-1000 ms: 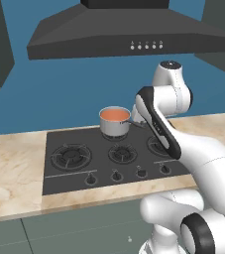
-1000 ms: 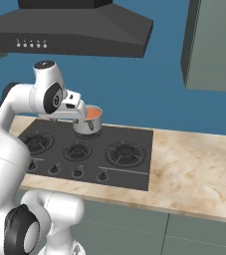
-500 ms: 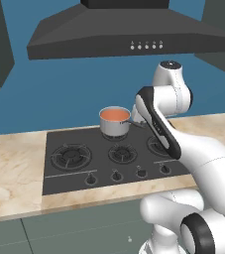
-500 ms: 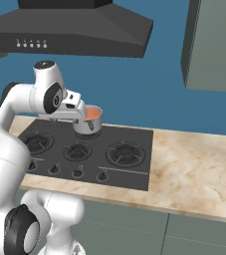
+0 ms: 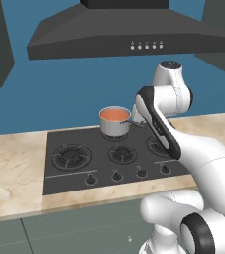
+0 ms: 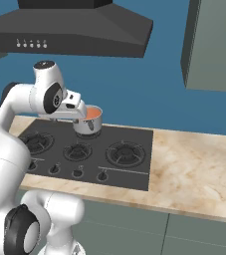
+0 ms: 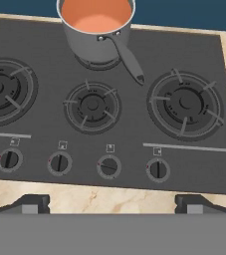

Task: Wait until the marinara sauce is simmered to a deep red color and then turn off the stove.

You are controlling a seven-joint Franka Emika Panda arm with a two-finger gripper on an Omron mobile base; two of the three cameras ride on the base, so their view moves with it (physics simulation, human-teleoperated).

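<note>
The gripper [image 7: 112,203] hangs over the stove's [image 7: 134,124] front edge, its jaws wide apart and holding nothing. Beyond its tips runs a row of four knobs [image 7: 108,166]; the third seems turned sideways. Farther back, the marinara sauce [image 7: 96,14] sits pale orange-red in a steel saucepan [image 7: 95,42] on the rear middle burner.

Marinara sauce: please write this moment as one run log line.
marinara sauce: orange-red, in saucepan | stove: untouched | gripper: open, empty
</note>
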